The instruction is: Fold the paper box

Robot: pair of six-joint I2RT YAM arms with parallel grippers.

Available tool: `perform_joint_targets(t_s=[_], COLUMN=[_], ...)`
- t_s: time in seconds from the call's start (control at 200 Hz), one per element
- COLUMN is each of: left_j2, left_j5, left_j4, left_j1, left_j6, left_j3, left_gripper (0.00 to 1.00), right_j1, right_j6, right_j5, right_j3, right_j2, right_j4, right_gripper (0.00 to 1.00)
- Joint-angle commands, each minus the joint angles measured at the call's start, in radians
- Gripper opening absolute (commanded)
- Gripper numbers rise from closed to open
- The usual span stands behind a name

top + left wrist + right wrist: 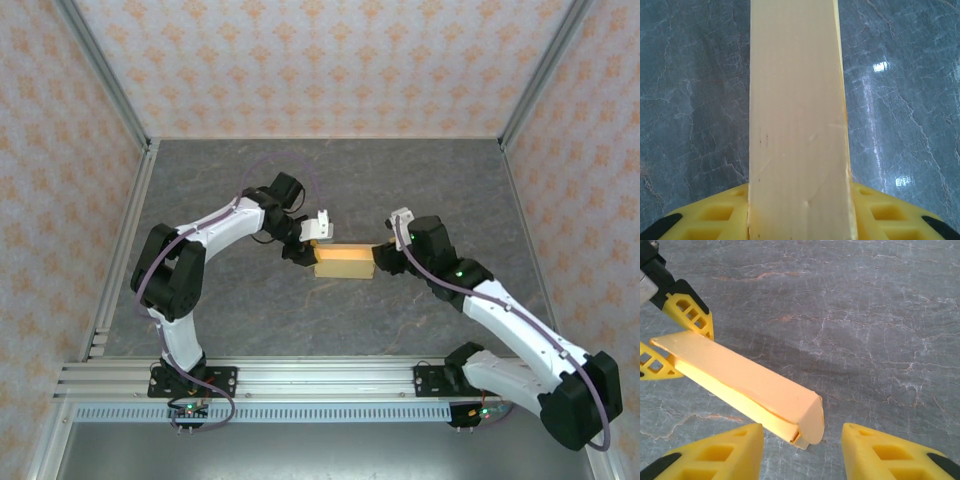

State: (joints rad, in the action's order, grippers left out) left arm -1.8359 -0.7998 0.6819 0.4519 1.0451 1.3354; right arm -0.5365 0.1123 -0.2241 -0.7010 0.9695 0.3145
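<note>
The light orange, long and narrow paper box of thin card lies in the middle of the grey, marble-patterned worktop, between the two arms. In the view from above its long axis goes from left to right, so one short end looks to each arm. The left gripper is at the left end. In its own wrist view the box runs straight away from the camera, and the yellow fingers come out close at both long sides, so I judge that it holds the box by this end, with the jaws narrow on the card. The right gripper is at the other end, and its jaws stand wide. The end of the box lies between the two yellow fingertips. A clear strip of worktop shows between the card and the finger at the right of that view, but the other finger is just beside the card, and I cannot tell if it touches. This end has a rounded end flap bent over it, and a small edge of card stands out below. As I judge it, the body is already folded and this flap is the work that remains. The right arm is the nearer one for it, and the box comes in at a strong slant to its open jaws.
</note>
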Motion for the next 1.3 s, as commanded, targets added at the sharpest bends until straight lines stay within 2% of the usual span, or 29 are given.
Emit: perform_joint_targets(t_s=[0.0,0.315,0.56,0.831,1.096,1.296], left_j2=[-0.017,-0.019,-0.028,-0.026,-0.026,-0.028], left_j5=[0.037,0.042,0.045,0.048,0.082,0.091], left_j4=[0.062,0.065,0.073,0.067,0.063,0.056], left_j1=[0.012,0.016,0.018,0.022,0.029,0.031], left_j6=[-0.003,0.005,0.003,0.003,-0.02,-0.028], left_j3=[0.031,0.036,0.048,0.045,0.048,0.048], left_gripper=[0.35,0.35,0.35,0.35,0.35,0.35], right_j1=[-0.006,-0.006,-0.005,-0.006,-0.005,-0.007], right_j6=[0.003,0.055,0.073,0.082,0.04,-0.021], right_j5=[0.037,0.015,0.014,0.027,0.026,0.049], right_j3=[0.038,0.047,0.02,0.013,-0.062,-0.158], right_j2=[0.006,0.09,0.143,0.164,0.186,0.252], right_j4=[-0.013,-0.084,-0.08,-0.108,-0.034,0.096], right_gripper=[0.44,0.42,0.37,0.2,0.09,0.06])
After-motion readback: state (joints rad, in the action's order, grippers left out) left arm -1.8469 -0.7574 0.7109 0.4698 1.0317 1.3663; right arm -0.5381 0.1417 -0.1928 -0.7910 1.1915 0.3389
